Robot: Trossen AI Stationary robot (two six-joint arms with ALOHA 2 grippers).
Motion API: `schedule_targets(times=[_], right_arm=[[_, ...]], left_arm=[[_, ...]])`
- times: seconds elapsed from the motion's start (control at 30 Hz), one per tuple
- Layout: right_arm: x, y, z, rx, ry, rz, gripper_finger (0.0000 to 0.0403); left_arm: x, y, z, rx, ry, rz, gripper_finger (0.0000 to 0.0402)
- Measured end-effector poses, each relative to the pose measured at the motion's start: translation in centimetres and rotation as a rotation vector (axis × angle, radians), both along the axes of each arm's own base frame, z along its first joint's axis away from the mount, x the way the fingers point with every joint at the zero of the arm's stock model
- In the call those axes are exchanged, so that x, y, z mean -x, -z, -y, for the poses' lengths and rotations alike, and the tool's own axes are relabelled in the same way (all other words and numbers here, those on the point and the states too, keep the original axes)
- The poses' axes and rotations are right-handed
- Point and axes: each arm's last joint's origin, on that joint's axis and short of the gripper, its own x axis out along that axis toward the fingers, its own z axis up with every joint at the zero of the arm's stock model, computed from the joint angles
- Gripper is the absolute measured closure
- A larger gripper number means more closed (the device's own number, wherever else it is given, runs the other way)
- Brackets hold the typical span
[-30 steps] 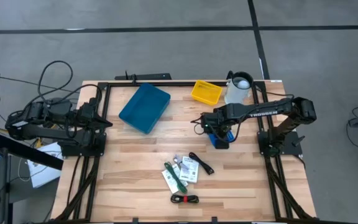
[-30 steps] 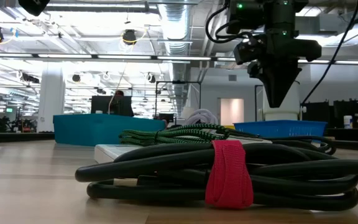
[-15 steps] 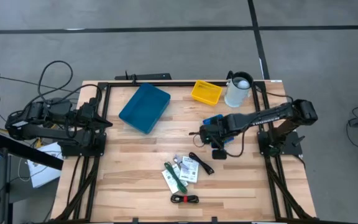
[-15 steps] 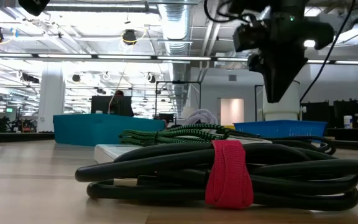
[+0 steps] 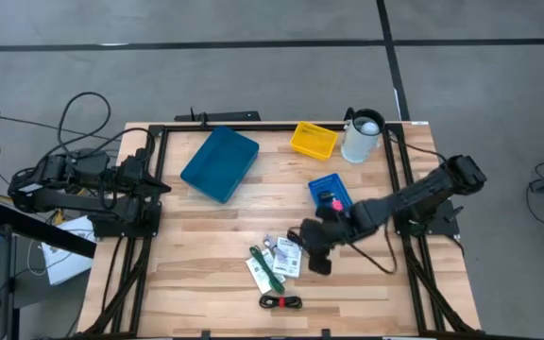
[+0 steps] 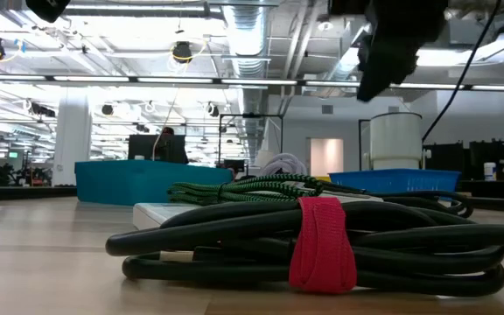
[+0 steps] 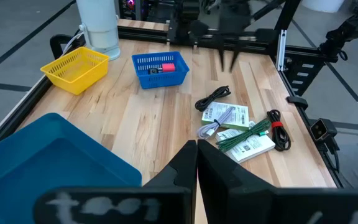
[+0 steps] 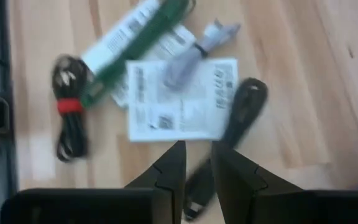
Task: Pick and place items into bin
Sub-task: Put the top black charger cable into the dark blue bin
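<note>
The right gripper (image 5: 312, 253) hangs above the pile on the table (image 5: 206, 227), fingers (image 8: 171, 163) narrowly parted and empty, the black strap (image 8: 232, 134) just beyond their tips. Best to widen, straddle the strap's middle crosswise, then descend straight. The left gripper (image 7: 196, 163) waits shut.

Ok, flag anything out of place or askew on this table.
The large teal plastic bin sits skewed, at an angle to the wooden table edges. The small blue mesh basket is slightly turned too. The cards and cords lie in a loose heap, awaiting pickup.
</note>
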Motion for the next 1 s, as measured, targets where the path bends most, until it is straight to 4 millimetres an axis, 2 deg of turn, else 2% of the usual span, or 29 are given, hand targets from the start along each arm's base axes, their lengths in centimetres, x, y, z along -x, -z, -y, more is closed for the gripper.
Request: schedule_targets(times=[0.2, 0.4, 0.53, 0.67, 0.8, 1.0], right_arm=[[2.1, 0.0, -5.1, 0.09, 0.213, 0.158, 0.0332], [5.2, 1.5, -10.3, 0.146, 0.348, 0.322, 0.0332], [6.8, 3.0, -12.6, 0.229, 0.375, 0.445, 0.0332], [7.7, 4.5, -13.7, 0.371, 0.326, 0.507, 0.0332], [7.8, 6.2, -13.7, 0.511, 0.261, 0.467, 0.0332], [7.1, 8.4, -13.2, 0.606, 0.246, 0.403, 0.0332]], left_arm=[[0.0, 0.0, 0.0, 0.0, 0.0, 0.0, 0.0401], [0.0, 0.0, 0.0, 0.0, 0.0, 0.0, 0.0401], [0.0, 0.0, 0.0, 0.0, 0.0, 0.0, 0.0401], [0.0, 0.0, 0.0, 0.0, 0.0, 0.0, 0.0401], [0.0, 0.0, 0.0, 0.0, 0.0, 0.0, 0.0401], [0.0, 0.0, 0.0, 0.0, 0.0, 0.0, 0.0401]])
